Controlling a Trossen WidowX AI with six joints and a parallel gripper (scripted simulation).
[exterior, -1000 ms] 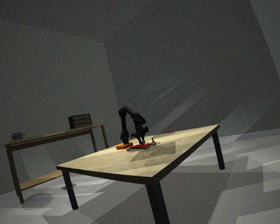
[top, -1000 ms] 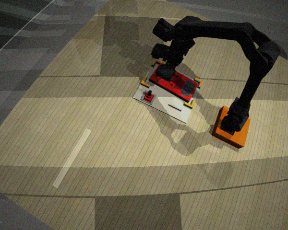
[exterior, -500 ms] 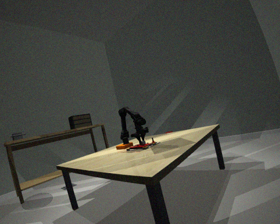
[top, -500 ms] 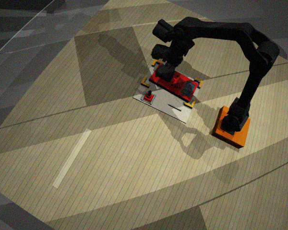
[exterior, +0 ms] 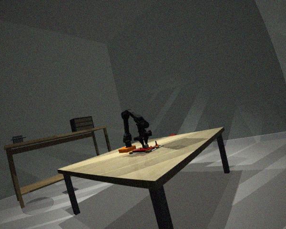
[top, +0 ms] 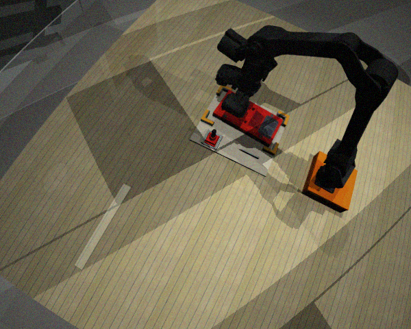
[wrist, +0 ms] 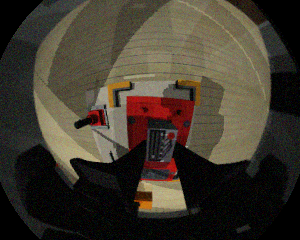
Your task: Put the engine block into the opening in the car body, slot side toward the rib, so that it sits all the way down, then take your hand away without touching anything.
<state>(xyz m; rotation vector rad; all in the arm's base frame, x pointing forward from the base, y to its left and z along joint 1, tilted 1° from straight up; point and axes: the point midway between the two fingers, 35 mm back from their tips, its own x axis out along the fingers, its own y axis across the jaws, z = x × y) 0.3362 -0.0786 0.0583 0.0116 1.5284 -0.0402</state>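
Observation:
The red car body (top: 228, 119) (exterior: 139, 150) (wrist: 161, 104) lies flat on a pale plate (top: 233, 150) (wrist: 117, 131) between yellow-and-black corner brackets. My gripper (wrist: 159, 143) is shut on the grey engine block (wrist: 160, 151), one dark finger on each side of it. The block's ribbed top with a red round spot faces the wrist camera. It is over the middle of the car body, and a dark strip of the opening (wrist: 160, 123) shows at its far edge. How deep the block sits, and the slot and rib, cannot be made out. The top view of the block is blocked by the gripper.
A red piece with an upright black peg (top: 212, 138) (wrist: 94, 119) stands on the plate beside the car body. A thin dark slot (top: 248, 153) is near the plate's edge. The orange arm base (top: 340, 192) (exterior: 124, 149) and a pale strip (top: 101, 228) are on the table.

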